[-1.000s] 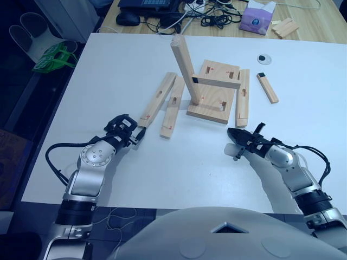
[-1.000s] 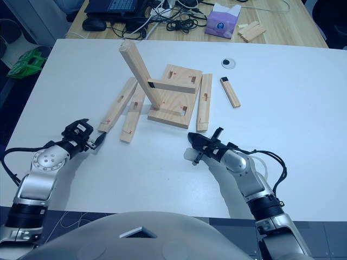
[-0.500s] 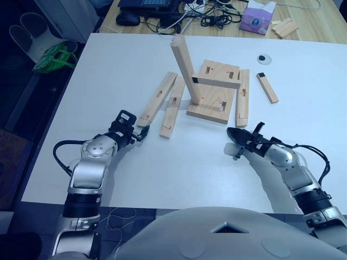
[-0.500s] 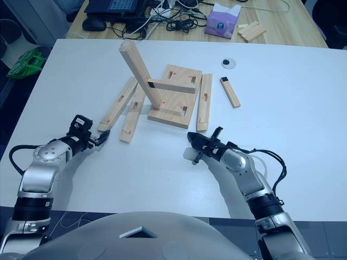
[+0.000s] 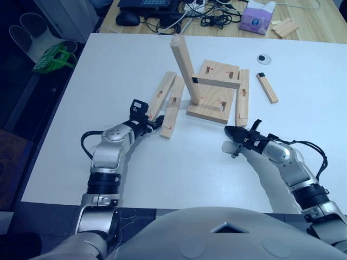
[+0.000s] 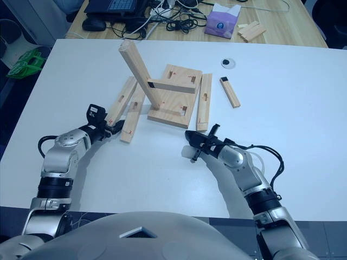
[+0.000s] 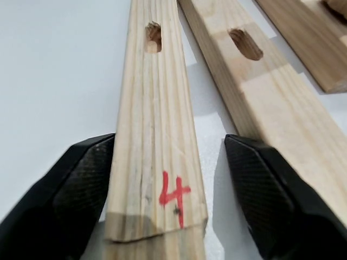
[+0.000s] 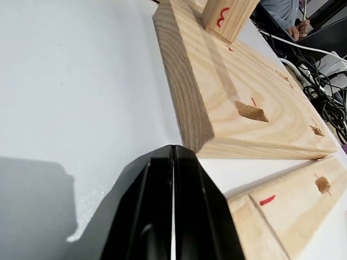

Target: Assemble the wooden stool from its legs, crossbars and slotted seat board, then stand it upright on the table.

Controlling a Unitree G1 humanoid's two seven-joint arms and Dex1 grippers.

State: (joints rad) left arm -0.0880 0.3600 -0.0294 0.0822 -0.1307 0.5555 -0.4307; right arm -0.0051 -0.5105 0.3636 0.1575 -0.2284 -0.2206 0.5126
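A red handwritten "4" marks the wooden leg [image 7: 154,124].

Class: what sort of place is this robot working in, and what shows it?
Probably an office or lab: behind the white table stands a wooden desk with a laptop, a mouse, tangled cables and a tissue box.

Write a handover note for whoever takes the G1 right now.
Left gripper: open, straddling the near end of the leg marked 4, not yet closed.
Right gripper: shut, empty, low by the table in front of the seat board.
Done: one leg stands in the board, crossbar joined to it.
Left: leg 4, its neighbour, the leg right of the board, the short loose piece; then stand it upright.
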